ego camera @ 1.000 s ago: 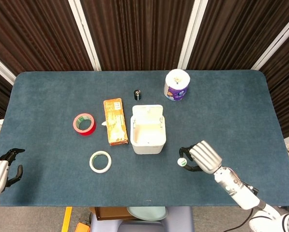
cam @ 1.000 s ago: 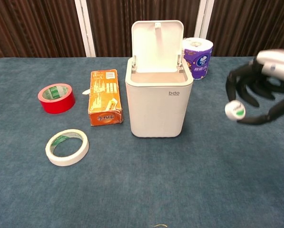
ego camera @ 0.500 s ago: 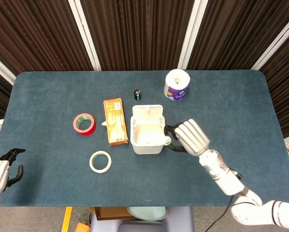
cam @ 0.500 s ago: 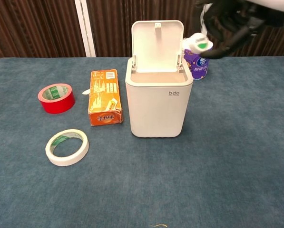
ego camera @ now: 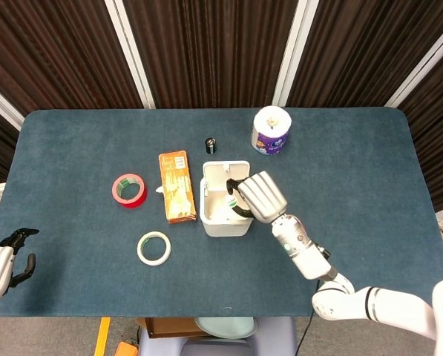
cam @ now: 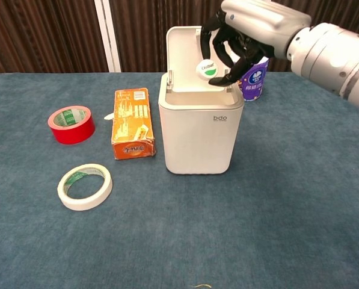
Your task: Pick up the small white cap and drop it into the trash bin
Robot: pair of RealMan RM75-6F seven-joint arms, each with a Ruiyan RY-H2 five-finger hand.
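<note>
Fingers of the right hand pinch the small white cap above the open trash bin. Left hand rests near-left, loosely spread, holding nothing. Two tape rolls: red, white.

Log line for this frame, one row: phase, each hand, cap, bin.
phase: over bin, pre-drop | right hand: pinches small white cap | left hand: idle, table edge | white plastic trash bin: lid open
</note>
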